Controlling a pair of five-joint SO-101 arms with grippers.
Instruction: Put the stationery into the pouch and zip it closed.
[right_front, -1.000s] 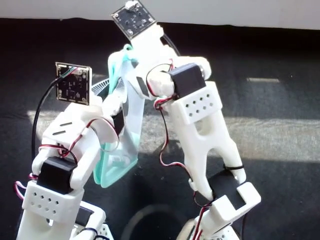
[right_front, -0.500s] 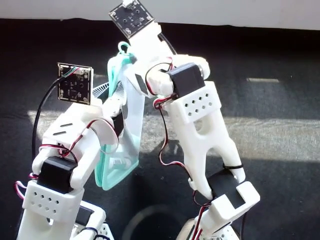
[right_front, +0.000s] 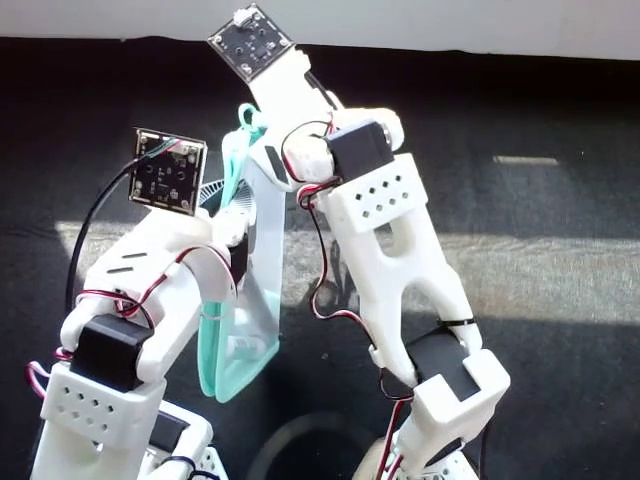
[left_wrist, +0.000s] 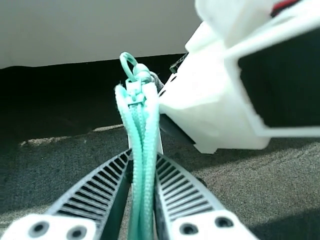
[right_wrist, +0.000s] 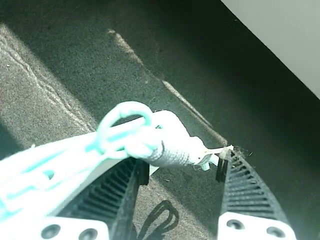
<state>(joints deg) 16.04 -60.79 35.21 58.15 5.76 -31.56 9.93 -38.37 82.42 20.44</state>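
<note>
Fingers (left_wrist: 97, 197) of the left hand (left_wrist: 144, 156) are pressed together on the pouch (left_wrist: 142, 130), pinching its teal zip edge between the ribbed faces. That wrist view looks straight up the edge to the zip pull (left_wrist: 134, 82) and its loop (left_wrist: 127, 61) at the top, with the white body of the right arm (left_wrist: 220, 100) just beside them.

The right wrist view gives the close look at that top end. The right hand (right_wrist: 184, 159) has the zip pull across its gap: the cord-wrapped body lies against one finger and the frayed tip touches the other, so the pull is gripped lengthwise. The loop sticks out to one side.

The high view shows the whole pouch hanging upright in the air between the two arms, left of the middle of the desk (right_front: 560, 150). The right hand is at its top corner and the left hand lower on the same edge. Through the clear wall, low down, sits a pale shape (right_front: 245, 345) too blurred to name. A sunlit strip (right_front: 540, 265) crosses the dark desk.
</note>
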